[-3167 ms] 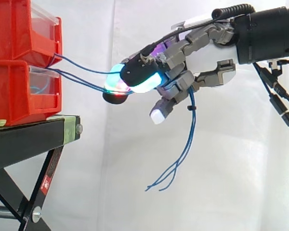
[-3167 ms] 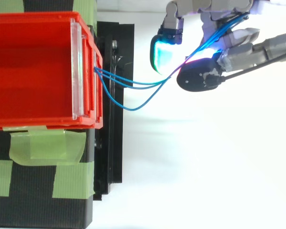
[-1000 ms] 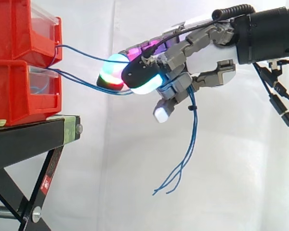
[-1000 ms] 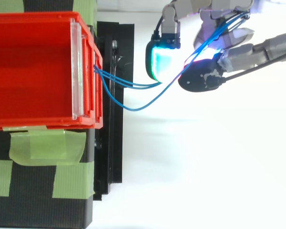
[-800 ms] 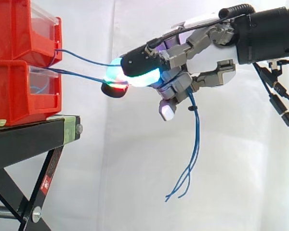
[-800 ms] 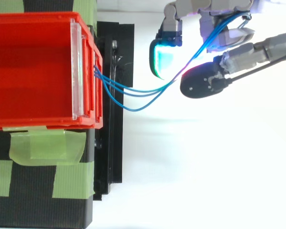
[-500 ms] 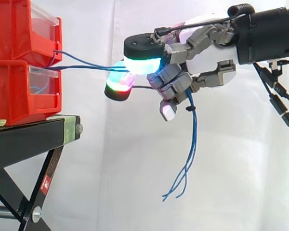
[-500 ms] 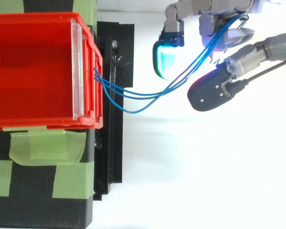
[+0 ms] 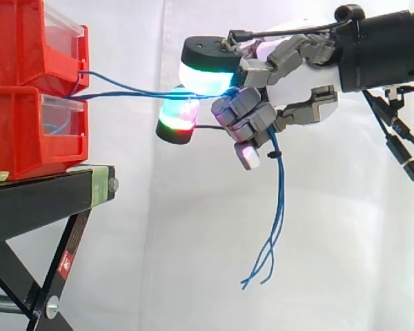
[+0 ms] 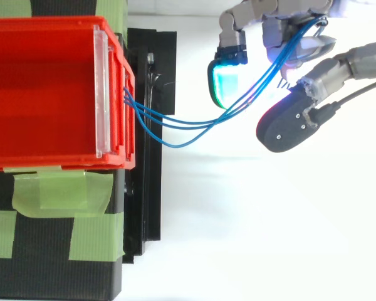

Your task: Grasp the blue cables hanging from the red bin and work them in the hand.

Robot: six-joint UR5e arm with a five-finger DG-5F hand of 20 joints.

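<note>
The hand (image 9: 300,79) has its lower fingers curled round the blue cables (image 9: 279,186), gripping them against the palm. Two glowing fingertips (image 9: 178,114) stretch out ahead, apart, with the strands running between them. Below the hand the loose ends dangle free. Ahead of the fingertips the cables cross open air to the front of the stacked red bins (image 9: 27,131), which sit on a black stand (image 9: 41,200) lower than the hand.
</note>
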